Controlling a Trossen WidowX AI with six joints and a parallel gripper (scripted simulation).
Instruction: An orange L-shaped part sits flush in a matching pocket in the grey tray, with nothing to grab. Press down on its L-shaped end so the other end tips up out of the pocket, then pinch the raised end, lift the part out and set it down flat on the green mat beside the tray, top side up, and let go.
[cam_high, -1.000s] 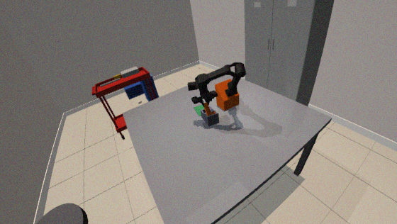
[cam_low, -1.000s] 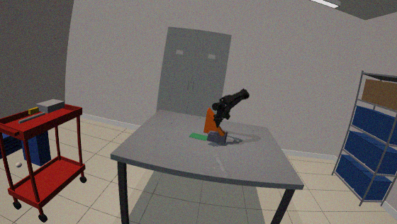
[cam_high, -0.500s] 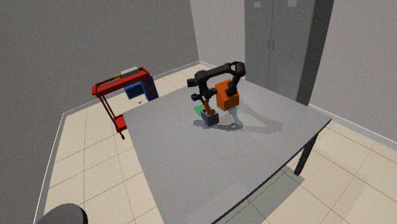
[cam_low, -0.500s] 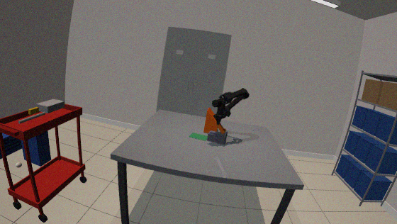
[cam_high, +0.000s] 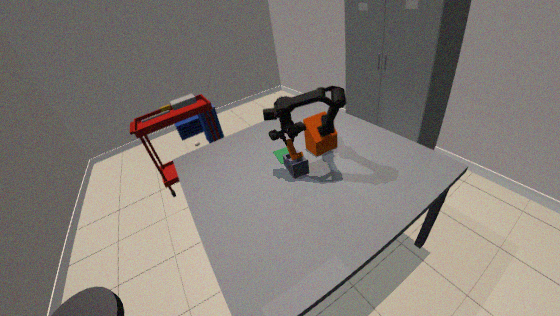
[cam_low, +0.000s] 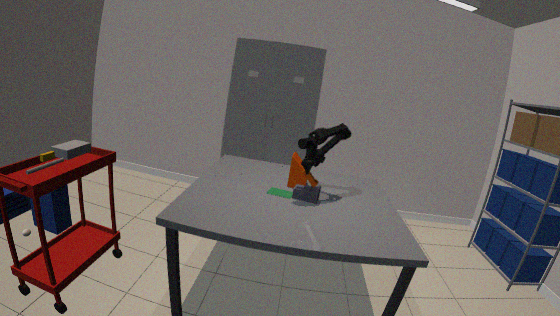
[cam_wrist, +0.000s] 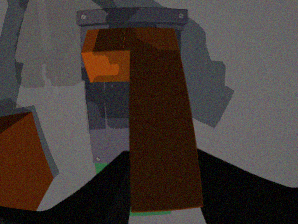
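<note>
Orange L-shaped part (cam_high: 291, 148) (cam_low: 312, 179) (cam_wrist: 162, 125) hangs tilted over the grey tray (cam_high: 297, 169) (cam_low: 306, 194) (cam_wrist: 132, 18). The tool (cam_high: 289, 138) (cam_low: 307, 169) (cam_wrist: 160, 157) pinches its straight end, likely because that end tipped up.

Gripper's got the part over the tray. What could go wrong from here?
The fingers hold the part by the end away from the L, so the L could swing or slip. The L looks close above the tray and might catch a wall on the way over. The part hangs at a tilt, so releasing it that way on the mat could drop it on edge.
</note>
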